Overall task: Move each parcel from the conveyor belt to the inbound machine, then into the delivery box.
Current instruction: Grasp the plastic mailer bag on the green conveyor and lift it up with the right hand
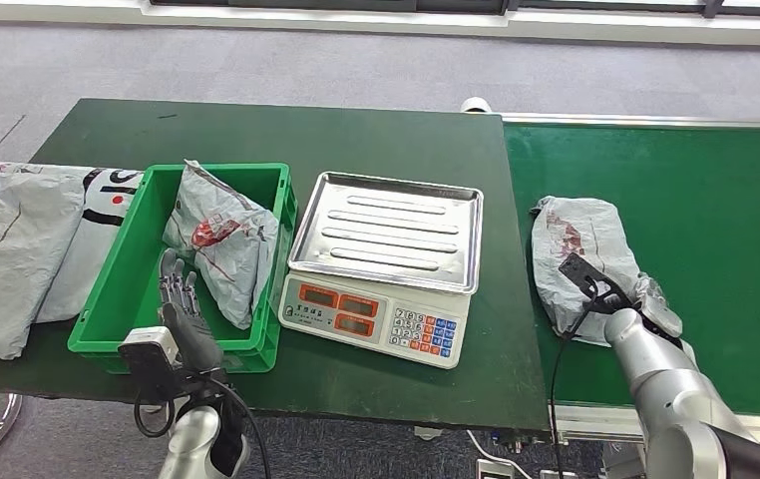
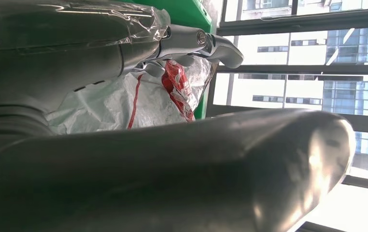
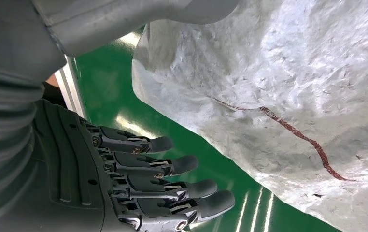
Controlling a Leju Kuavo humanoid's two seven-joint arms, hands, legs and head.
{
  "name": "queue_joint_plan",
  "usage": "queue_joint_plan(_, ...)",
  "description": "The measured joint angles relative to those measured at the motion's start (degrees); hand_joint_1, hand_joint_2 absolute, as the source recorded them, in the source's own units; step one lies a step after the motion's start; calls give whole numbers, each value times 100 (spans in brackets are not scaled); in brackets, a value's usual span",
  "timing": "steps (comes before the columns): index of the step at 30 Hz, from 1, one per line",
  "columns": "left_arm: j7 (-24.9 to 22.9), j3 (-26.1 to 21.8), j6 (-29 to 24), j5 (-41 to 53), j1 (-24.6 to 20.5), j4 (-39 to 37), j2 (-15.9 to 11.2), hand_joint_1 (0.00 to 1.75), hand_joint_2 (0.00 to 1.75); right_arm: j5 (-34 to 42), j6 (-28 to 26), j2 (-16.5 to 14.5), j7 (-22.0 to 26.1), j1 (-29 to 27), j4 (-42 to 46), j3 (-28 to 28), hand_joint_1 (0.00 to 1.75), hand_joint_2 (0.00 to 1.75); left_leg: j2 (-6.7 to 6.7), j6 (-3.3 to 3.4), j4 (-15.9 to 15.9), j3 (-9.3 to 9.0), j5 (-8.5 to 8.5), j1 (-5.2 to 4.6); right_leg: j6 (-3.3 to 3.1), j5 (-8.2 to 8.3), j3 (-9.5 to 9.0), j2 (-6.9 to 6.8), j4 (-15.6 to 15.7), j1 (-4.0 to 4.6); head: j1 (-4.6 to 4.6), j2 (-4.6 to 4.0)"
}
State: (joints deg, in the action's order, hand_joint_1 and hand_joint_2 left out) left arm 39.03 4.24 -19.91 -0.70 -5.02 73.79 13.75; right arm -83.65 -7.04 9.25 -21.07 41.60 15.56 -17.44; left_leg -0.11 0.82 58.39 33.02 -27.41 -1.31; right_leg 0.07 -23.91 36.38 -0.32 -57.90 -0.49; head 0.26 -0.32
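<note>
The left hand (image 1: 179, 311) is nearest. It is held above the near edge of the green delivery box (image 1: 122, 261), and its fingers (image 1: 173, 279) point up, a little apart, holding nothing. One parcel in the box (image 1: 224, 239) leans just beside those fingers, so that parcel looks done.

The right hand (image 1: 655, 304) is over by the conveyor belt (image 1: 735, 220). Its fingers (image 3: 172, 166) are stretched out side by side and hold nothing. The grey parcel on the belt (image 1: 577, 254) lies right beside them, between the fingers and the thumb; from the head view I cannot tell if they touch it yet. This parcel is the one left to move.

Past the fingers, the scale (image 1: 386, 261) on the dark worktop (image 1: 376, 140) has a bare tray, so I think the weighing step comes next. Two more grey bags (image 1: 17, 239) lie beside the box.
</note>
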Motion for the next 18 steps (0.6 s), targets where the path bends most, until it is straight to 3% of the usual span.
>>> queue_joint_plan(18, -4, 0, 0, 0, -5, -5, 0, 0, 0, 29, 195, -42, 144, -14, 0, -21, 0, 175, 1, 0, 0, 0, 0, 0, 0, 0, 0, 0, 0, 0, 0, 0)
